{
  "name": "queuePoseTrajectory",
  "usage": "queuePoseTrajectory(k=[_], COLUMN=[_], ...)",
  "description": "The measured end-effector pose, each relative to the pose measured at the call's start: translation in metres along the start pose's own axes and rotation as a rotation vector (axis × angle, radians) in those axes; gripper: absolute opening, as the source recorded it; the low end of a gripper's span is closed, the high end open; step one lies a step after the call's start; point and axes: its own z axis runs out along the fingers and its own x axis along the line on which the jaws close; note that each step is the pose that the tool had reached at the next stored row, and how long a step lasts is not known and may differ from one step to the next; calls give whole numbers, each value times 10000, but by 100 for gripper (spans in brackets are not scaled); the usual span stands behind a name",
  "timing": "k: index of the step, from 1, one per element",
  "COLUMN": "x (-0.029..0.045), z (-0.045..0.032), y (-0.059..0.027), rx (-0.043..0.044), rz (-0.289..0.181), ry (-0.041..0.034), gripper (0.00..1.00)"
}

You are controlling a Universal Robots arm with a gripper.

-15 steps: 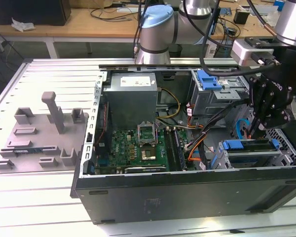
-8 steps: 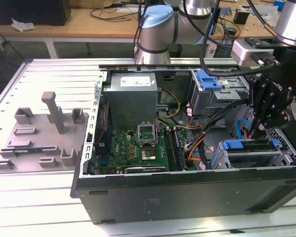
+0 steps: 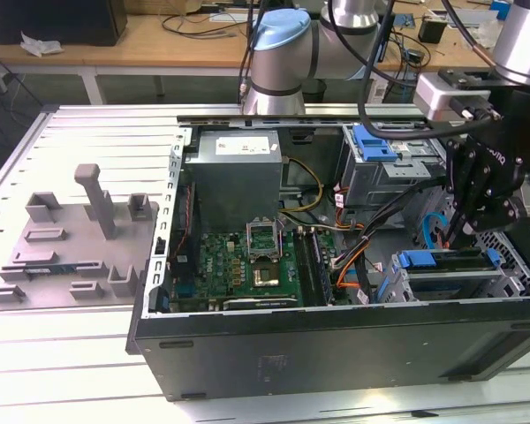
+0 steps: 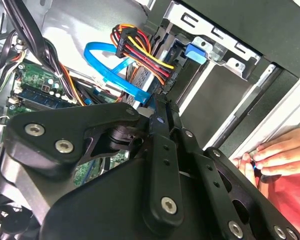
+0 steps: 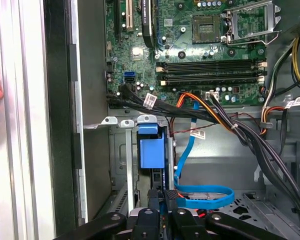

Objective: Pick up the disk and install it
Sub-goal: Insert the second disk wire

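Note:
The disk (image 3: 443, 260) lies in the drive bay at the case's front corner, on the exterior view's right. Its bright blue carrier frame shows along the bay; the drive's face is mostly hidden. The carrier's blue end (image 5: 152, 150) sits between the bay's metal tabs in the first wrist view, and also appears as a blue tab (image 4: 196, 52) in the second wrist view. My gripper (image 3: 456, 237) hangs just above the bay. Its fingers (image 5: 162, 196) are nearly closed a short way from the blue end, most likely pinching something thin. In the second wrist view the gripper (image 4: 159, 107) tapers to a nearly shut point.
Blue data cable (image 5: 205, 196) and a bundle of power wires (image 4: 140, 47) run beside the bay. A second metal drive cage with a blue latch (image 3: 374, 141) stands behind. A person's hand (image 4: 282, 150) is over the table, clear of the case. The motherboard (image 3: 247, 265) fills the case middle.

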Motion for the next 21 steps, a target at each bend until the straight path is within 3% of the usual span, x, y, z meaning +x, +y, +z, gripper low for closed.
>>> queuePoseTrajectory(k=[21], x=[0], z=[56], y=[-5], rx=[-1], rz=[0], ry=[-14], gripper=[16])
